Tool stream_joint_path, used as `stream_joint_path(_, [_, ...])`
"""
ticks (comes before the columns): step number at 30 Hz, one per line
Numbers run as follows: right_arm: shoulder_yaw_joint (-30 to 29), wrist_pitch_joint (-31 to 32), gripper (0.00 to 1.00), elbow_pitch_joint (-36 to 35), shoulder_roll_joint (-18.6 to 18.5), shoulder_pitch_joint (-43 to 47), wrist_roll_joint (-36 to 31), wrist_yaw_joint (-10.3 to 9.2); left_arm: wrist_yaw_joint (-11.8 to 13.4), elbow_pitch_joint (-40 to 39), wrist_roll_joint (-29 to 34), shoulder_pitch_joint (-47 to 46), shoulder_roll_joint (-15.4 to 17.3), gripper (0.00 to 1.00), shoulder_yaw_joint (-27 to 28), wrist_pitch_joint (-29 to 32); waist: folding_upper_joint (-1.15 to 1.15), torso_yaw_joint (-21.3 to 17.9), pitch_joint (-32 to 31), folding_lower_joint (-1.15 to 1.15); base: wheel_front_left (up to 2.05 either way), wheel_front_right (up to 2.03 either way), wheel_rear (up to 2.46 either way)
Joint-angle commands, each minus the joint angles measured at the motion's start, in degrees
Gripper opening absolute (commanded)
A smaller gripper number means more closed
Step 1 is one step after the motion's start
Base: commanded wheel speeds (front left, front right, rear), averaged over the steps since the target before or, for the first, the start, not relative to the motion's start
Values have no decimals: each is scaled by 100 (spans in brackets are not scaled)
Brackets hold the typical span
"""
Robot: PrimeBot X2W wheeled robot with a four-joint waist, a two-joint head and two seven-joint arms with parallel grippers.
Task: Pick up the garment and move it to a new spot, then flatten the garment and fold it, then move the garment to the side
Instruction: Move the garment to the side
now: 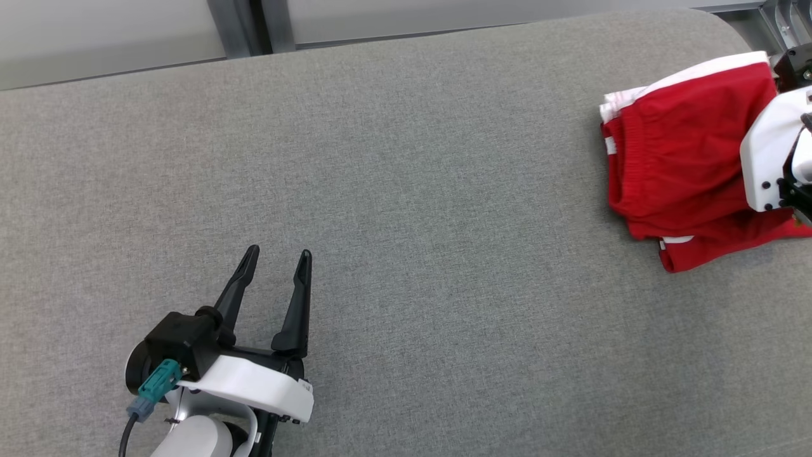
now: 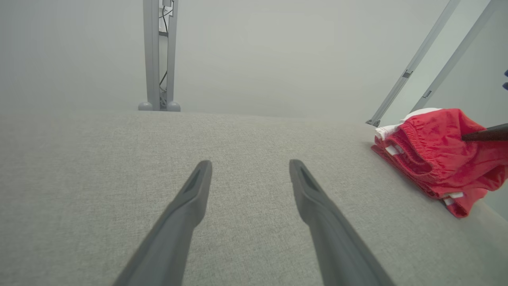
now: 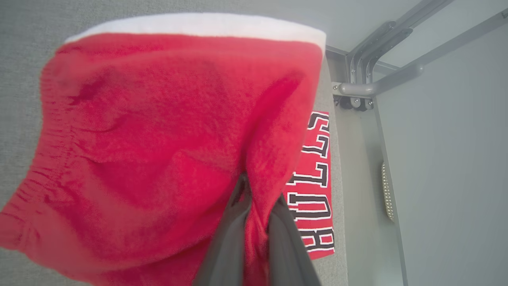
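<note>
Nearest the camera, at the lower left of the head view, the left claw (image 1: 280, 251) is seen released, its two dark fingers spread apart with nothing between them, poised over bare grey cloth. In the left wrist view the same claw (image 2: 250, 163) is shown with its fingers wide apart above the table (image 2: 119, 159), which is covered in woven grey fabric. An upright metal post (image 2: 158, 59) is seen beyond the table's far edge. Further right, the middle of the table (image 1: 444, 222) is crossed before the garment (image 1: 679, 158) is reached. The garment is red with white trim and a gathered elastic band. It lies folded in layers near the far right corner of the table, well apart from the left claw. Above it, at the right edge of the head view, the white wrist of the right arm (image 1: 771, 152) is seen. In the right wrist view the right claw (image 3: 258, 194) is shown clenched on a fold of the red garment (image 3: 158, 139), with cloth pinched between its fingers. Just to the right, a red panel with black, white-edged lettering (image 3: 315, 178) is seen lying flat on the table.
</note>
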Motion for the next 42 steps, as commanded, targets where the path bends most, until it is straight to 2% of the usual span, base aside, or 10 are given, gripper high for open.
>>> stream_joint_path(1, [-17,-79,0,76,-12,-74,-109,-2,-20,16,28,-82,25,100,-2,-17,0,11,20,0,0,0,0])
stream_joint_path(13, [-147,-619,0,740,119,-335,-1077,-2,-51,58,72,-230,68,100,-65,29,0,124,294,0,0,0,0])
stream_joint_path(16, [-194,-674,31,789,104,-353,-1290,-2,-58,65,78,-268,68,100,-85,41,0,155,331,0,0,0,0])
stream_joint_path(17, [-191,-689,47,802,101,-365,-1389,-2,-59,70,79,-273,68,100,-93,44,0,161,339,0,0,0,0])
stream_joint_path(18, [-168,-711,88,811,101,-373,-1504,-2,-58,73,79,-280,69,100,-98,38,0,164,344,0,0,0,0])
stream_joint_path(19, [-180,-742,100,821,89,-389,-1588,-2,-55,73,77,-286,70,100,-99,37,0,165,348,0,0,0,0])
stream_joint_path(31, [-633,-1024,100,861,244,-478,-2107,-2,-2,75,54,-300,116,100,-99,57,0,75,324,0,0,0,0])
stream_joint_path(42, [-1065,-1725,100,750,727,-351,-2055,-2,24,88,-102,-64,167,100,44,-49,0,6,-232,0,0,0,0])
